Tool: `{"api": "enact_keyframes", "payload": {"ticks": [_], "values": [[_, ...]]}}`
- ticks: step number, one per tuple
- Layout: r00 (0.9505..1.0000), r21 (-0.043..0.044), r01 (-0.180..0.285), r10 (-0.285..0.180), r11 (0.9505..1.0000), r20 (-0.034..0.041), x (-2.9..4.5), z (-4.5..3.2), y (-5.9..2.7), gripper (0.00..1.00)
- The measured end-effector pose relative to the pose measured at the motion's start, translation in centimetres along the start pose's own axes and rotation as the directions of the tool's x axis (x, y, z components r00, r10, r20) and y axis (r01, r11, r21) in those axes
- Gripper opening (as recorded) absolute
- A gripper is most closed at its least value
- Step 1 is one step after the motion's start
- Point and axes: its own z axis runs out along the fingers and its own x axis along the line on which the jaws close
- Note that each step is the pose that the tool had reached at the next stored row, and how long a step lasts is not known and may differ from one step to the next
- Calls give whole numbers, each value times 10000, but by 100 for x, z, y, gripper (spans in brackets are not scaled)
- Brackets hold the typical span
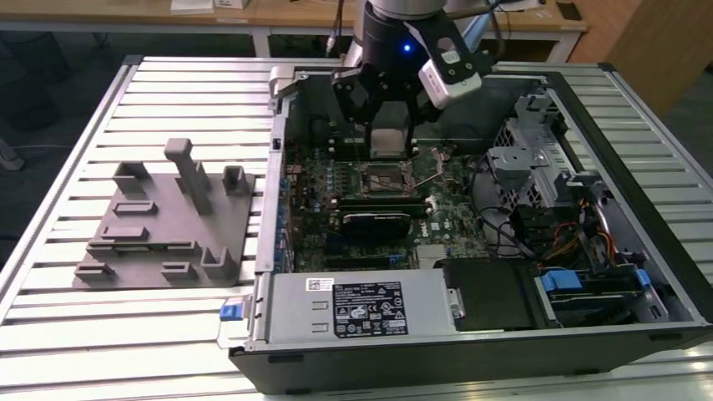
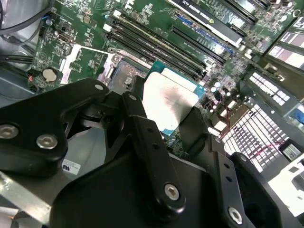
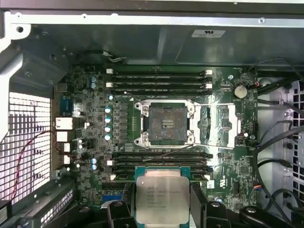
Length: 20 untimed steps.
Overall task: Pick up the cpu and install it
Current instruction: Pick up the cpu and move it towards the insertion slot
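Hovering inside an open black desktop computer case (image 1: 468,355), the arm's black two-fingered tool (image 1: 389,152) is clenched on the cpu (image 1: 389,139), a small flat square chip with a silvery-grey metal top and a thin pale rim.

- Grip: in both wrist views, dark fingers (image 3: 199,204) press on two opposite edges of the cpu (image 3: 161,197). The metal top faces the cameras. In the second wrist view the chip (image 2: 168,102) shows tilted between the fingers (image 2: 142,137), its teal-edged rim visible.
- Position of chip: held clear above the green motherboard (image 3: 90,142), not seated. In the first wrist view it appears against long black memory slots (image 3: 159,159), just beside the square black cpu socket (image 3: 167,124).
- Socket: its silvery metal load plate (image 3: 213,124) lies folded open beside it, and the dark contact field is exposed. In the exterior view the socket (image 1: 385,178) sits on the board close beneath the tool.
- Case: lies on its side with the board facing up. A grey metal power supply box (image 1: 356,305) fills the near corner, with drive cages and bundled cables toward the exterior view's right.
- Surroundings: the case rests on a pale slatted metal counter (image 1: 123,351). A grey plastic fixture block (image 1: 167,225) with upright posts and shallow pockets lies on the counter at the exterior view's left, well apart from the tool.
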Motion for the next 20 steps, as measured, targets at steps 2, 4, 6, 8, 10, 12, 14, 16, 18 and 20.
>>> {"api": "enact_keyframes", "payload": {"ticks": [2, 4, 6, 8, 10, 12, 14, 16, 18, 20], "values": [[10000, -1, 0, 0, 10000, 1, -7, 34, 5, 54], [10000, 1, 0, 0, 10000, -1, -18, 63, 12, 54], [10000, 0, 0, 0, 10000, -2, -31, 90, 24, 54], [10000, 0, 0, 0, 10000, -4, -44, 115, 40, 54], [10000, -1, -1, 1, 10000, -4, -54, 142, 56, 54], [10000, -2, 0, 0, 10000, -5, -65, 171, 70, 54], [10000, 2, -1, 1, 10000, -7, -73, 197, 87, 54], [10000, -2, -1, 1, 10000, -6, -80, 228, 102, 54], [10000, -3, 1, -1, 10000, -7, -85, 257, 116, 54], [10000, 0, -1, 1, 10000, -8, -88, 285, 129, 54]]}}
